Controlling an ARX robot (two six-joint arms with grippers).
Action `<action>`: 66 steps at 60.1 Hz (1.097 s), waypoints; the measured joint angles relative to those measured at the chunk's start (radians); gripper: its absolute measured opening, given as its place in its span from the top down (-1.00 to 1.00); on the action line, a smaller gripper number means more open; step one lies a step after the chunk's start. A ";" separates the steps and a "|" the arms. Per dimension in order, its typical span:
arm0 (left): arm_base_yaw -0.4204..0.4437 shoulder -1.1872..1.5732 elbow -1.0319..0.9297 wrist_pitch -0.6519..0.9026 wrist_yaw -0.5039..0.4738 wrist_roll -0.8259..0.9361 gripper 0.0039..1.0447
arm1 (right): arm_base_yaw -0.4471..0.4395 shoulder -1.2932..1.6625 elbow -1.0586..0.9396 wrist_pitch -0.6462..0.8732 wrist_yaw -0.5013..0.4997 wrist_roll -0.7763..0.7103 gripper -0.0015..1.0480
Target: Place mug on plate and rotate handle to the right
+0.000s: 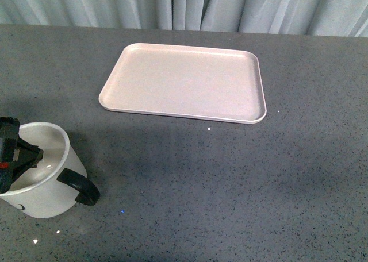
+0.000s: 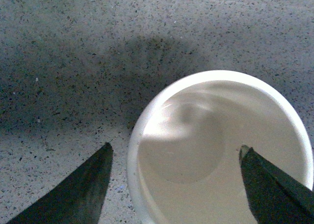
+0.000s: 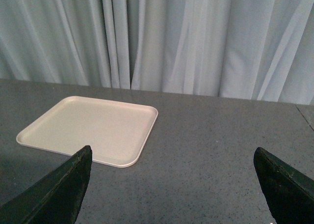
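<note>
The table (image 1: 259, 176) carries the plate (image 1: 183, 81) bare toward its far middle, well apart from the mug (image 1: 43, 187) at near-left, so I judge the carry runs forward and rightward; the handle (image 1: 80, 186) juts right and toward me; my left gripper (image 2: 175, 146) is nearer, spread astride the rim, one finger inside, not clamped; the right gripper (image 3: 172, 149) hangs agape, empty.

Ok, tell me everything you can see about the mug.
The mug is white, glossy, enamel-looking and empty, with a thick black handle pointing right and toward the camera in the front view. A small black mark shows low on its side. It stands on the grey speckled table, front left, well clear of the plate. The open left gripper straddles its rim, one finger inside, one outside; contact can't be judged.
</note>
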 joint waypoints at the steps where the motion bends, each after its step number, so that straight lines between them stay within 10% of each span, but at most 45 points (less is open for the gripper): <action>1: 0.001 0.008 0.004 0.000 -0.001 0.000 -0.25 | 0.000 0.000 0.000 0.000 0.000 0.000 -0.82; 23: -0.003 0.045 0.045 -0.054 -0.010 -0.005 0.97 | 0.000 0.000 0.000 0.000 0.000 0.000 -0.82; 66: -0.183 0.208 0.460 -0.186 -0.022 -0.140 0.96 | 0.000 0.000 0.000 0.000 0.000 0.000 -0.82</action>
